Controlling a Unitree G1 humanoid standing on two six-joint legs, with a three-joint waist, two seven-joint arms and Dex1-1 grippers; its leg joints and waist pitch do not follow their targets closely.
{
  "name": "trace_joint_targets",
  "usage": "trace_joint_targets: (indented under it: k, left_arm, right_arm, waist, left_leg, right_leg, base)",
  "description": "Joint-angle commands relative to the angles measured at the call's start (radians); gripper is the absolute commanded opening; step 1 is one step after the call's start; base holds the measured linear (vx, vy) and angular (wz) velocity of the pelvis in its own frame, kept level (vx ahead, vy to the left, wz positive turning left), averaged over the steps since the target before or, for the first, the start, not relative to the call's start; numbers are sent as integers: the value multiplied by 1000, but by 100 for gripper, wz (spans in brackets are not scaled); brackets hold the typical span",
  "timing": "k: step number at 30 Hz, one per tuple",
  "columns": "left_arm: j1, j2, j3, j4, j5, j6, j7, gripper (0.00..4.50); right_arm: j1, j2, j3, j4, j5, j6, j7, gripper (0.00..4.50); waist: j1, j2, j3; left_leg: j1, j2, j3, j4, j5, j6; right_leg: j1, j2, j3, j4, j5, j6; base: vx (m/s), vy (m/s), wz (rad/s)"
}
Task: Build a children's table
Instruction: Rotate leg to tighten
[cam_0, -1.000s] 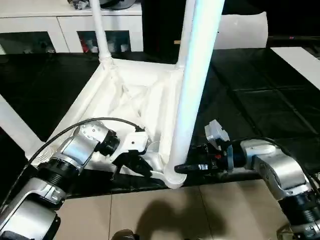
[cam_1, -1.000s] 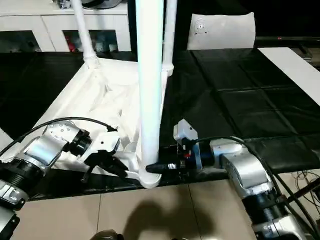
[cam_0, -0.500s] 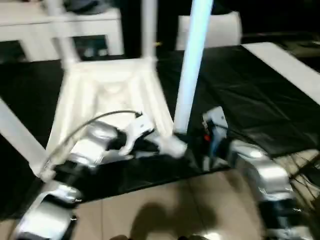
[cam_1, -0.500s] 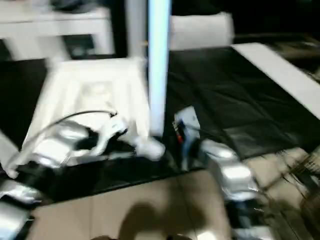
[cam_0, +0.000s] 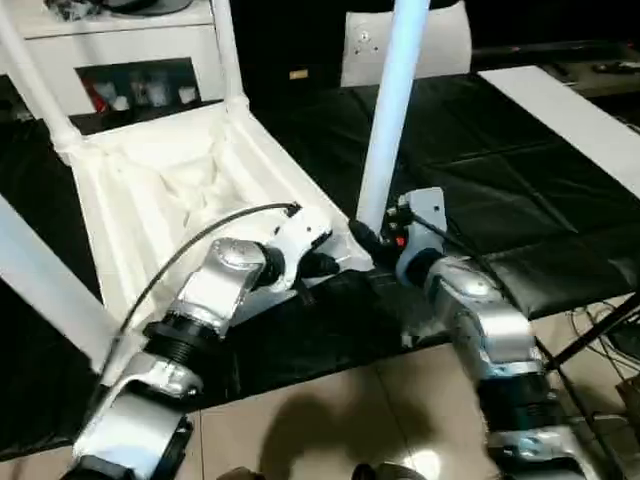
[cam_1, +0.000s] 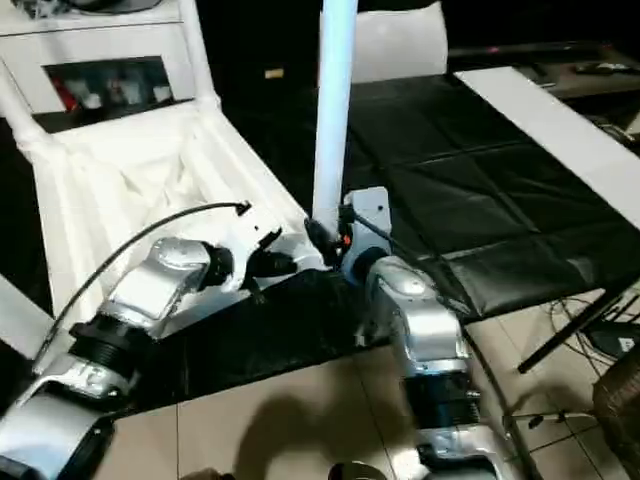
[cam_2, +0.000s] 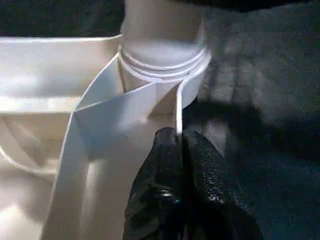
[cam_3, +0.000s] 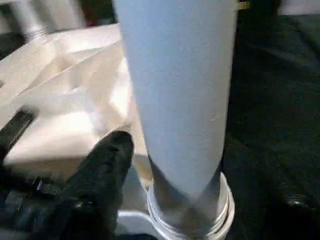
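Surface: black padded mat (cam_0: 480, 190) covering a raised table, beige tile floor (cam_0: 330, 420) below its near edge. Behind the mat, a white glass-door cabinet (cam_0: 130, 60); a white sheet with round fitting (cam_0: 405, 45) stands behind the nearest leg, a long white panel (cam_0: 565, 115) lies off to the robot's right of it.

Children's table top (cam_0: 190, 190) lies upside down on the mat, ribbed underside up. Nearest leg (cam_0: 390, 110) stands upright in the corner socket (cam_2: 162, 60) closest to the robot. Two more legs (cam_0: 228, 50) rise from the far corners, and a fourth (cam_0: 45, 280) crosses the frame on the robot's left of the top.

Left gripper (cam_2: 176, 137): jaws together, pinching a thin vertical rib of the top just beside that corner socket. Right gripper (cam_0: 372, 242): at the base of the nearest leg, one black finger (cam_3: 107, 165) beside the leg; can't tell jaw state from the frames.

Versus a second ago: whole head view has swung, so much of the shift is camera. The top now sits rotated in frame, near corner still between the two grippers. Left jaws stay pinched together. Right gripper was level and side-on at the leg base; now it is still at the right side of it.
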Motion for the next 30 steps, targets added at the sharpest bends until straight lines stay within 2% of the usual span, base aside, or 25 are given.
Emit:
trace_joint_targets:
  k: [1,3,4,5,7,8,9,12,14,17,19,25,27,28,29,30]
  left_arm:
    - [-7,11,-8,-52,-21,-38,-61,0]
    - [-4,29,-19,-46,-30,-96,-119,0]
    - [-4,29,-19,-46,-30,-96,-119,0]
    - [3,50,-31,-40,-42,-143,-187,0]
    - [8,65,-39,-32,-50,-189,-231,0]
    - [13,85,-53,-26,-55,-218,-278,0]
    - [16,101,-62,-23,-59,-235,-314,0]
    - [22,147,-87,-15,-63,-282,-417,0]
    - [23,163,-94,-17,-67,-291,-456,0]
    - [24,183,-104,-21,-70,-303,-509,0]
    - [25,203,-123,-25,-70,-317,-554,0]
    - [32,221,-154,-51,-78,-325,-625,0]
    - [36,221,-165,-69,-82,-320,-646,0]
    - [36,220,-167,-70,-81,-321,-649,0]
    - [33,216,-171,-71,-79,-323,-654,0]
    - [33,216,-171,-71,-79,-323,-654,0]
  right_arm:
    - [8,-17,23,-24,22,-15,69,341]
    - [11,-64,37,-14,15,-30,128,347]
    - [11,-64,37,-14,15,-30,128,350]
    - [8,-115,54,11,0,-67,198,359]
    - [5,-146,62,23,2,-90,257,372]
    - [5,-178,74,15,28,-98,336,372]
    - [6,-202,86,4,46,-100,398,372]
    - [13,-270,128,-28,86,-114,573,372]
    - [13,-293,147,-33,92,-118,628,372]
    - [11,-325,175,-31,96,-130,697,372]
    - [10,-347,198,-34,107,-130,761,372]
    - [8,-368,223,-39,136,-105,847,321]
    - [10,-372,231,-43,138,-104,860,302]
    - [11,-373,232,-45,140,-100,864,284]
    - [13,-375,234,-52,146,-89,875,284]
    - [13,-375,234,-52,146,-89,875,276]
  waist:
    - [16,12,-83]
    - [31,16,-78]
    - [31,16,-78]
    - [40,18,-77]
    - [52,17,-75]
    - [61,18,-75]
    - [66,17,-74]
    - [86,16,-77]
    - [92,14,-78]
    - [104,12,-80]
    - [108,11,-79]
    - [118,10,-76]
    - [123,13,-78]
    - [124,11,-78]
    - [124,14,-78]
    - [124,13,-78]
  left_leg:
    - [10,64,-26,-56,-92,108]
    - [15,65,-25,-59,-144,74]
    - [15,65,-25,-59,-144,74]
    - [20,66,-25,-61,-169,50]
    - [22,67,-23,-62,-187,41]
    - [27,68,-23,-63,-197,37]
    - [25,71,-23,-65,-194,35]
    - [24,72,-21,-63,-180,50]
    - [21,74,-21,-63,-165,55]
    - [26,75,-21,-62,-163,45]
    - [24,77,-21,-63,-160,44]
    - [24,77,-21,-65,-177,39]
    - [28,79,-22,-66,-181,29]
    - [28,78,-21,-66,-182,26]
    - [28,78,-22,-66,-185,22]
    - [27,78,-22,-67,-189,22]
  right_leg:
    - [77,-89,76,-51,-82,-196]
    - [75,-90,76,-61,-158,-185]
    - [75,-90,76,-61,-158,-185]
    - [72,-91,76,-65,-206,-173]
    - [70,-92,78,-69,-238,-157]
    - [67,-90,79,-69,-244,-154]
    - [68,-91,81,-67,-237,-155]
    - [70,-93,81,-60,-214,-156]
    - [71,-94,82,-57,-202,-158]
    - [66,-95,80,-56,-216,-165]
    - [66,-94,81,-56,-219,-162]
    - [66,-97,81,-62,-276,-147]
    - [63,-97,82,-62,-275,-151]
    - [65,-96,82,-61,-270,-153]
    - [65,-96,82,-60,-265,-155]
    - [66,-96,82,-62,-264,-155]
  base:
    - [0,0,0]
    - [0,0,0]
    - [0,0,0]
    - [0,0,0]
    - [0,0,0]
    - [0,0,0]
    - [0,0,0]
    - [0,0,0]
    - [0,0,0]
    - [0,0,0]
    - [0,0,0]
    - [0,0,0]
    - [0,0,0]
    - [0,0,0]
    - [0,0,0]
    - [0,0,0]
